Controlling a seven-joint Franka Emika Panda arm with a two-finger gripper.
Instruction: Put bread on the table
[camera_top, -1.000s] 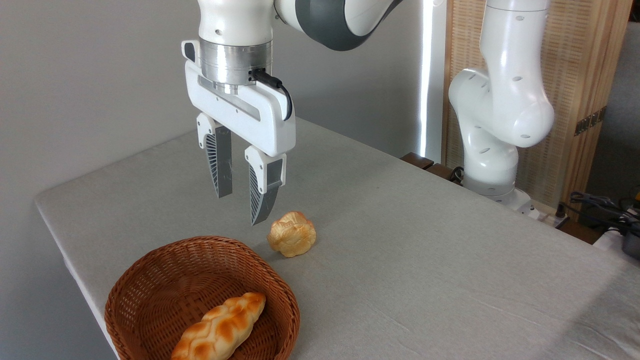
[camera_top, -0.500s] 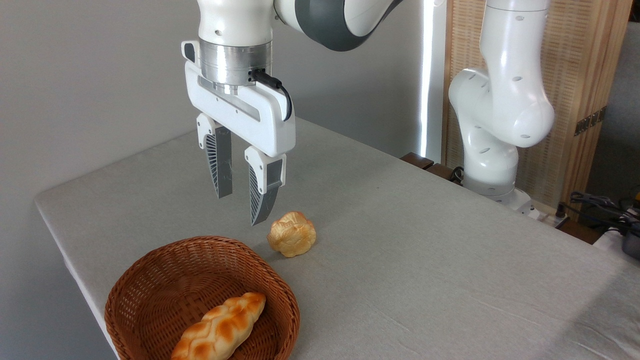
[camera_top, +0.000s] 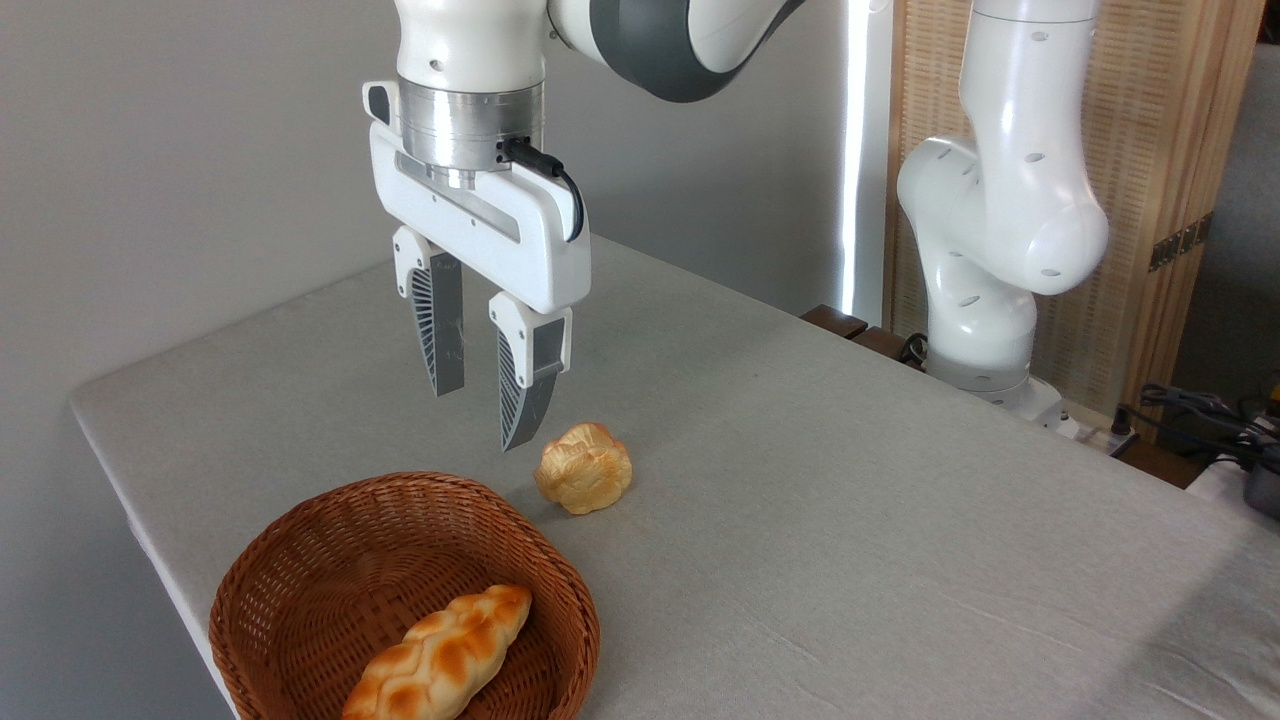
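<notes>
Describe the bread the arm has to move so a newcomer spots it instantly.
Find the wicker basket at the table's near left corner. The bread lies inside it, a long braided loaf, golden with orange-brown glazed bumps. The only other bread, a small round bun, sits on the table outside the basket.

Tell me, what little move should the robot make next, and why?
Probably swing toward the camera and lower over the braided loaf, which lies in the wicker basket. The gripper hangs open and empty, above the table behind the basket.
</notes>
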